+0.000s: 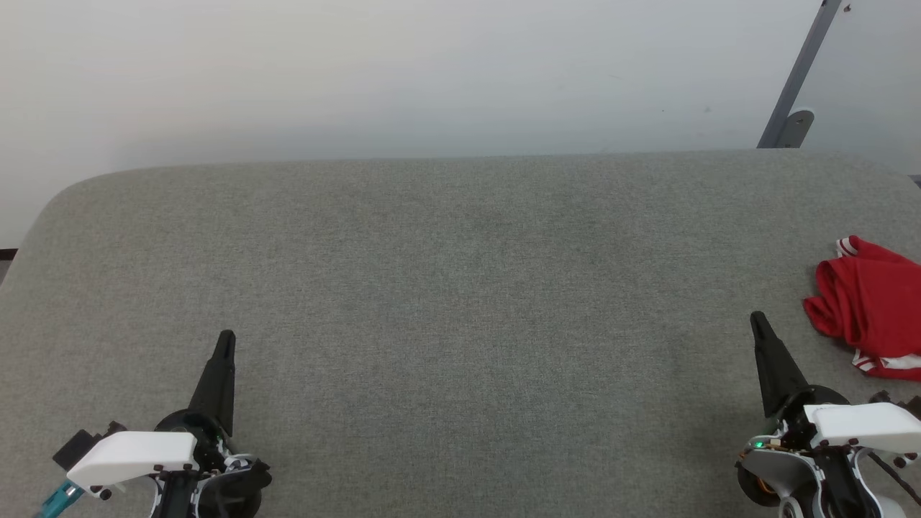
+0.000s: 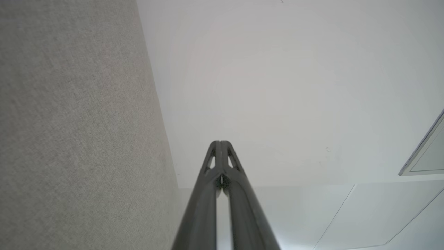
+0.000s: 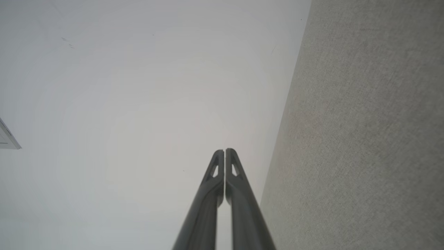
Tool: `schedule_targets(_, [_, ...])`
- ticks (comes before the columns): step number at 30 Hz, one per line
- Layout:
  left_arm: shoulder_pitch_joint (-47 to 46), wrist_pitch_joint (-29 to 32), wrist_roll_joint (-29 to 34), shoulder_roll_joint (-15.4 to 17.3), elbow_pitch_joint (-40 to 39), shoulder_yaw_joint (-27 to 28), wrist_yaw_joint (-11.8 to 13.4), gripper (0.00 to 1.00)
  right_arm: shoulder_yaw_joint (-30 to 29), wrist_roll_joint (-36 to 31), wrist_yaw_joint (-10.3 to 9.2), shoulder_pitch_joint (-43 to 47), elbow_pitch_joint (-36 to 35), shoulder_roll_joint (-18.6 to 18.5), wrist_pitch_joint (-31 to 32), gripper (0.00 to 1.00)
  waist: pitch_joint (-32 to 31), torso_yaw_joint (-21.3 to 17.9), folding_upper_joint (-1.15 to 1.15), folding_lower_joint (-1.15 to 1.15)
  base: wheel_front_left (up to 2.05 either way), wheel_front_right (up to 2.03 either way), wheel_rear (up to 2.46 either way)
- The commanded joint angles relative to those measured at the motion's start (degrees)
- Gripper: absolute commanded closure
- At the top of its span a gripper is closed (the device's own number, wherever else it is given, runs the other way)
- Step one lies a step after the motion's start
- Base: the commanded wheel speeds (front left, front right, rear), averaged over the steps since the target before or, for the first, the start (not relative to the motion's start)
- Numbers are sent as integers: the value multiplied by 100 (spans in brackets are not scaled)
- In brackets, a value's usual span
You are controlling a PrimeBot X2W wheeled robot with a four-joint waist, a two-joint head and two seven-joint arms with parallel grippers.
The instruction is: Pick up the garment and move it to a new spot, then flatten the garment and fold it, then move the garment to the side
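The garment point(image 1: 867, 306) lay crumpled in a red heap at the right edge of the grey fabric-covered surface point(image 1: 460, 288), about midway between its far and near sides and partly cut off by the head view's border. Red-and-white striped trim showed at the heap's far end and again at its near end, along with a strip of white cloth. The chest lettering could not be made out.

The right gripper point(image 1: 757, 316) hung over the near right corner of the surface, its dark fingers pointing toward the far edge. It was near the garment but apart from it, with bare grey cloth between the fingertip and the red heap. In the right wrist view, the right gripper point(image 3: 224, 150) had its two fingers pressed together at the tips, with nothing between them.

The left gripper point(image 1: 226, 337) hung over the near left corner, well apart from the garment, and likewise pointed toward the far edge. In the left wrist view, the left gripper point(image 2: 220, 142) was also drawn together tip to tip and held nothing.

Behind the far edge rose a pale wall point(image 1: 360, 72), and a grey metal strut point(image 1: 795, 86) slanted up it near the far right corner.
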Motion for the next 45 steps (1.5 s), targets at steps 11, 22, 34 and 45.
schedule_targets(11, [-77, 37, 30, -18, 2, 34, 13, 100, 13, 23, 0, -23, 10, 8, 7, 100, 0, 0, 0, 0, 0, 0, 0])
schedule_targets(22, [-77, 33, 32, -22, 2, 39, 13, 100, 12, 23, 0, -23, 10, 8, 7, 100, 0, 0, 0, 0, 0, 0, 0])
schedule_targets(34, [-79, 41, 39, -26, 2, 46, 13, 100, 12, 24, 0, -23, 10, 7, 7, 100, 0, 0, 0, 0, 0, 0, 0])
schedule_targets(45, [-79, 46, 46, -29, 2, 50, 13, 100, 13, 24, 0, -23, 10, 7, 6, 100, 0, 0, 0, 0, 0, 0, 0])
